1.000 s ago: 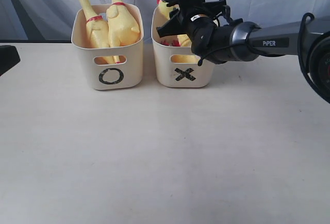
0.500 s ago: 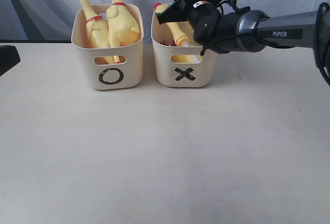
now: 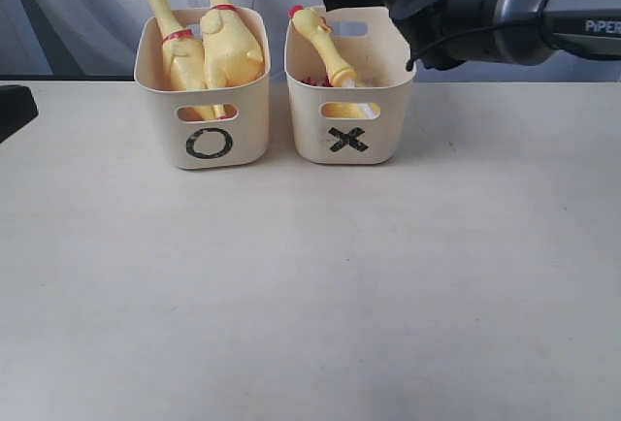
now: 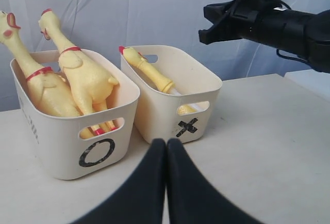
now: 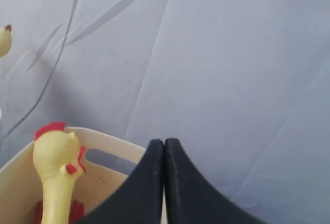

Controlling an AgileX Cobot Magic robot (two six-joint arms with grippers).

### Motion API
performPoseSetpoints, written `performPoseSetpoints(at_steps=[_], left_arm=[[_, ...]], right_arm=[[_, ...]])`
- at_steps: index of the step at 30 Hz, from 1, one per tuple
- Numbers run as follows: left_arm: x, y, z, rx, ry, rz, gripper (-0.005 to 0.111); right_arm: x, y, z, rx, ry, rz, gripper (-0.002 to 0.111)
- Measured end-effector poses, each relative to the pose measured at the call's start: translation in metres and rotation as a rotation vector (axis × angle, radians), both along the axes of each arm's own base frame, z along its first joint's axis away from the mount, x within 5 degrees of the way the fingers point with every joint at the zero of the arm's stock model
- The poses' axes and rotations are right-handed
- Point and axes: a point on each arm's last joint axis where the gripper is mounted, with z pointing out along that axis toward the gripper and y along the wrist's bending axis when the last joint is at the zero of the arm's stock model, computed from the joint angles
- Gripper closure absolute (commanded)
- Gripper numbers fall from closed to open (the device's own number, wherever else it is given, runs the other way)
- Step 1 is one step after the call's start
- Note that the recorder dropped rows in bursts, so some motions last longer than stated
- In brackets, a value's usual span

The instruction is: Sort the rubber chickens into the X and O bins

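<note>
Two rubber chickens [image 3: 179, 52] [image 3: 231, 43] stand head-up in the cream O bin [image 3: 243, 120]. A third chicken [image 3: 330, 52] leans inside the X bin [image 3: 309, 120], its head [image 5: 54, 149] at the rim. My right gripper [image 3: 332, 0] hangs shut and empty above the X bin's back edge, clear of the chicken; its wrist view shows the fingertips [image 5: 164, 142] pressed together over the bin rim [image 5: 111, 144]. My left gripper [image 4: 166, 144] is shut and empty, high over the table to the left of both bins [image 4: 72, 141] [image 4: 165, 115].
The bins stand side by side at the back of a pale table [image 3: 310, 275]. A grey cloth backdrop [image 3: 78, 4] hangs close behind them. My left gripper hangs in the air at the exterior view's left edge.
My right gripper has risen up and to the right, away from the X bin. The chicken it stood over now shows fully, leaning in that bin.
</note>
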Motion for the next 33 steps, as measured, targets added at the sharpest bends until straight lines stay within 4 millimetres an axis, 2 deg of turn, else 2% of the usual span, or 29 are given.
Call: performPoseSetpoints(at_steps=[4,8,12,15,23,27,30,32,33], left_arm=[[0.0,0.0,0.0,0.002,-0.001,0.0,0.106],[0.0,0.0,0.0,0.007,-0.001,-0.001,0.106],[-0.001,0.0,-0.004,0.077,0.006,-0.016,0.106],[-0.001,0.0,-0.007,0.117,0.01,-0.026,0.106],[-0.002,0.0,-0.007,0.13,0.012,-0.029,0.106],[-0.002,0.0,-0.007,0.13,0.012,-0.029,0.106],[-0.002,0.0,-0.007,0.13,0.012,-0.029,0.106],[-0.002,0.0,-0.007,0.132,0.011,-0.029,0.106],[-0.002,0.0,-0.007,0.132,0.011,-0.029,0.106]], right_arm=[[-0.017,-0.012,0.001,-0.052,0.036,0.023,0.109],[-0.047,-0.031,0.011,-0.096,0.044,0.034,0.109],[-0.083,-0.048,0.024,-0.12,0.034,0.053,0.109],[-0.119,-0.067,0.039,-0.089,0.015,0.055,0.109],[-0.189,-0.097,0.051,0.032,0.018,0.101,0.109],[-0.224,-0.103,0.06,0.124,0.052,0.215,0.109],[-0.251,-0.104,0.077,0.207,0.071,0.335,0.109],[-0.277,-0.104,0.087,0.232,0.093,0.462,0.109],[-0.283,-0.104,0.089,0.233,0.097,0.489,0.109]])
